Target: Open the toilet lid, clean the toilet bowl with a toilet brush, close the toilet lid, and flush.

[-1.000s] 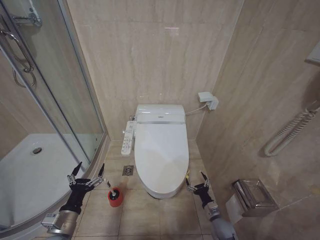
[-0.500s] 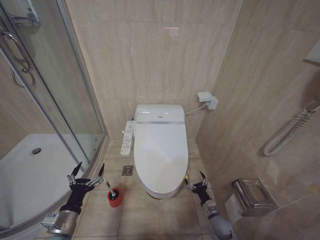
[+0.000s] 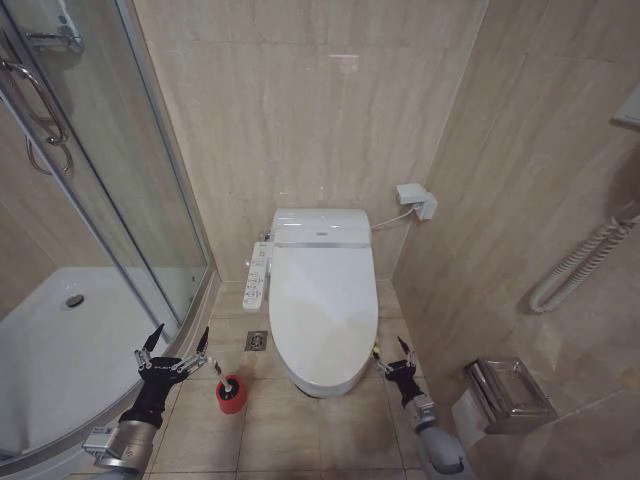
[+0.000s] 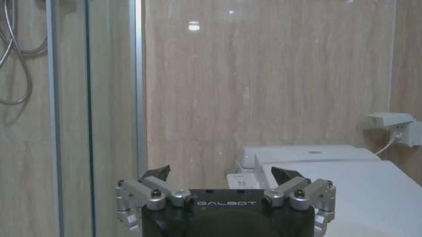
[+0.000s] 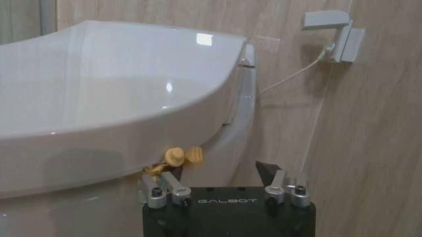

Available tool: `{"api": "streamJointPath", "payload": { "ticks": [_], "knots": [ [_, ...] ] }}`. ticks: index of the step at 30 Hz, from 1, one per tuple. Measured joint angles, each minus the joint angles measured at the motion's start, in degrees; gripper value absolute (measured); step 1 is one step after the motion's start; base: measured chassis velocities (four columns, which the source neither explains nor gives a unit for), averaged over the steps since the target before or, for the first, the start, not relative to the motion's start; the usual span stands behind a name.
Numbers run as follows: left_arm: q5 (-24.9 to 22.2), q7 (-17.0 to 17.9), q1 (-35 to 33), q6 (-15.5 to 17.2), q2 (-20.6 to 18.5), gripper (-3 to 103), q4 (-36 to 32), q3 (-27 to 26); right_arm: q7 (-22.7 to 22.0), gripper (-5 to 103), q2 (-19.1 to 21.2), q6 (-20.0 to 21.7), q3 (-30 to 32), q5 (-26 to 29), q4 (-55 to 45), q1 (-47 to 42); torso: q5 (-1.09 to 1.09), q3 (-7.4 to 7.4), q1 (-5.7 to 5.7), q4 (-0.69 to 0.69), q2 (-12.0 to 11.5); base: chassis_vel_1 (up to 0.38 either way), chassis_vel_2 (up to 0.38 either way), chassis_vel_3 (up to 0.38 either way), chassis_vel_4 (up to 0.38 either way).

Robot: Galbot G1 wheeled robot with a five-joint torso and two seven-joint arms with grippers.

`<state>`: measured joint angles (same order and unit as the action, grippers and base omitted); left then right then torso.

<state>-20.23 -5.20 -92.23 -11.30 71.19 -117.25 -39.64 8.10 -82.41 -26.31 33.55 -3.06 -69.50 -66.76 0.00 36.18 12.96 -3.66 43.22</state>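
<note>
The toilet lid (image 3: pixel 322 305) lies flat and closed over the toilet bowl (image 3: pixel 318 378), so the first step, lifting it, is not yet done. The right gripper (image 3: pixel 390 359) sits low beside the front right of the toilet, its fingers spread apart and holding nothing; in the right wrist view the lid's rounded edge (image 5: pixel 118 94) hangs just above and ahead of the gripper (image 5: pixel 218 173), near a small yellow tab under the rim, which looks like a placement chosen to get under the lid's lip and raise it. The left gripper (image 3: pixel 174 348) hovers on the other side, near the curved shower door, fingers wide open and empty; it stands just beside the toilet brush (image 3: pixel 228 388), whose handle rises from its red cup holder (image 3: pixel 231 396) on the floor tiles by the bowl's left front, likely so the brush is within easy reach once the lid is up.
</note>
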Motion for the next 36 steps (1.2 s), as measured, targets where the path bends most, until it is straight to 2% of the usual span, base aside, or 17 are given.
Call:
{"api": "streamJointPath", "payload": {
  "ticks": [6, 7, 12, 13, 20, 21, 29, 35, 36],
  "knots": [
    [0.0, 0.0, 0.0, 0.0, 0.0, 100, 0.0, 0.0, -0.2, 80, 0.1, -0.2, 0.0, 0.5, 0.0, 0.3, 0.0, 0.0, 0.0, 0.0, 0.0, 0.0, 0.0, 0.0, 0.0],
    [0.0, 0.0, 0.0, 0.0, 0.0, 100, 0.0, 0.0, -0.1, 52, 0.1, -0.2, 0.0, 0.6, 0.0, 0.4, 0.0, 0.0, 0.0, -0.01, 0.0, 0.0, 0.0, 0.0, 0.0],
    [0.0, 0.0, 0.0, 0.0, 0.0, 100, 0.0, 0.0, 0.2, 52, 0.2, -0.3, 0.1, 0.7, 0.1, 0.5, 0.0, 0.0, 0.0, 0.0, 0.0, 0.0, 0.0, 0.0, 0.0],
    [0.0, 0.0, 0.0, 0.0, 0.0, 100, 0.0, 0.0, 0.2, 25, 0.2, -0.3, 0.2, 0.7, 0.1, 0.5, 0.0, 0.0, 0.0, 0.0, 0.0, 0.0, 0.0, 0.0, 0.0],
    [0.0, 0.0, 0.0, 0.0, 0.0, 100, 0.0, 0.0, 0.2, 25, 0.5, -0.4, 0.3, 0.9, 0.2, 0.4, 0.01, 0.0, 0.0, -0.01, 0.0, 0.0, 0.0, 0.0, 0.0],
    [0.0, 0.0, 0.0, 0.0, 0.0, 100, 0.0, 0.0, 0.2, 2, 0.6, -0.4, 0.3, 0.9, 0.1, 0.3, 0.01, 0.0, 0.0, 0.0, 0.0, 0.0, 0.0, 0.0, 0.0],
    [0.0, 0.0, 0.0, 0.0, 0.0, 100, 0.0, 0.0, -0.1, 3, 3.1, -0.6, 0.1, 0.7, -0.7, -2.1, 0.0, 0.0, 0.0, -0.03, 0.0, 0.0, 0.0, 0.0, 0.0],
    [0.0, 0.0, 0.0, 0.0, 0.0, 100, 0.0, 0.0, -0.4, 3, 2.5, -1.1, 0.3, 0.8, -1.2, -2.2, -0.02, 0.0, 0.0, -0.03, 0.0, 0.0, 0.0, 0.0, 0.0],
    [0.0, 0.0, 0.0, 0.0, 0.0, 100, 0.0, 0.0, -0.5, 30, 2.2, -1.1, 0.2, 0.8, -1.4, -2.2, -0.02, 0.0, 0.0, -0.02, 0.0, 0.0, 0.0, 0.0, 0.0]
  ]
}}
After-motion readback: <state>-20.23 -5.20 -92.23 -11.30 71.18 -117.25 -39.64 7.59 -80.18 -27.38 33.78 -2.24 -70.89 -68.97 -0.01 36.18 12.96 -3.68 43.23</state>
